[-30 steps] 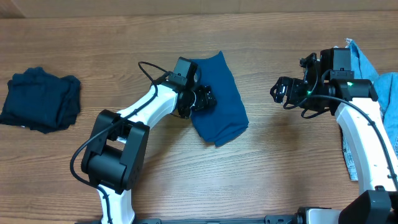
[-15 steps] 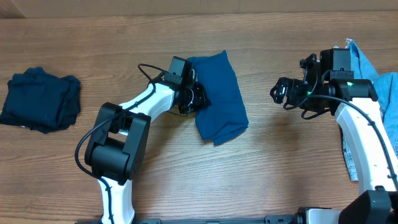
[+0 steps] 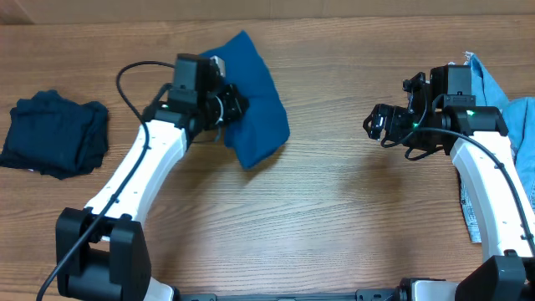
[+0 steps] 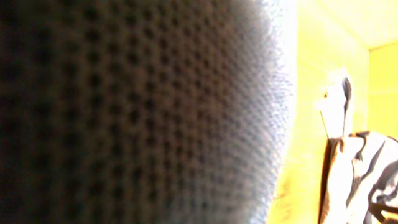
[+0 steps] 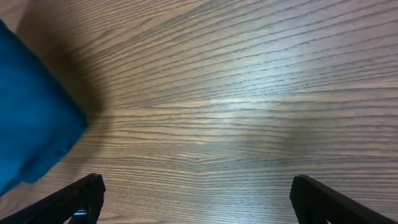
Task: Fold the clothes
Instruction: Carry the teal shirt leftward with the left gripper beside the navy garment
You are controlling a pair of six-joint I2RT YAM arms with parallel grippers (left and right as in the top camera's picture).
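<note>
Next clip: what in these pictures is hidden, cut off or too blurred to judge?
Left wrist: the blue knit garment fills the lens, blurred, hiding the grip.
Overhead: the left gripper has its own body covering its pinch on the garment.
Overhead: the pale blue pieces are cut by the right edge and lie partly behind the right arm.
Right wrist: the garment runs off the left edge.

Garment (image 3: pixel 261 125) is held up over the far part of the tabletop (image 3: pixel 334 226), left of centre, with the left gripper (image 3: pixel 229 109) at its left side. A bundle (image 3: pixel 54 134) sits at the left edge, well apart. A heap (image 3: pixel 520 113) lies along the right edge by the far corner. The right gripper (image 3: pixel 376 125) hangs between garment and heap.
</note>
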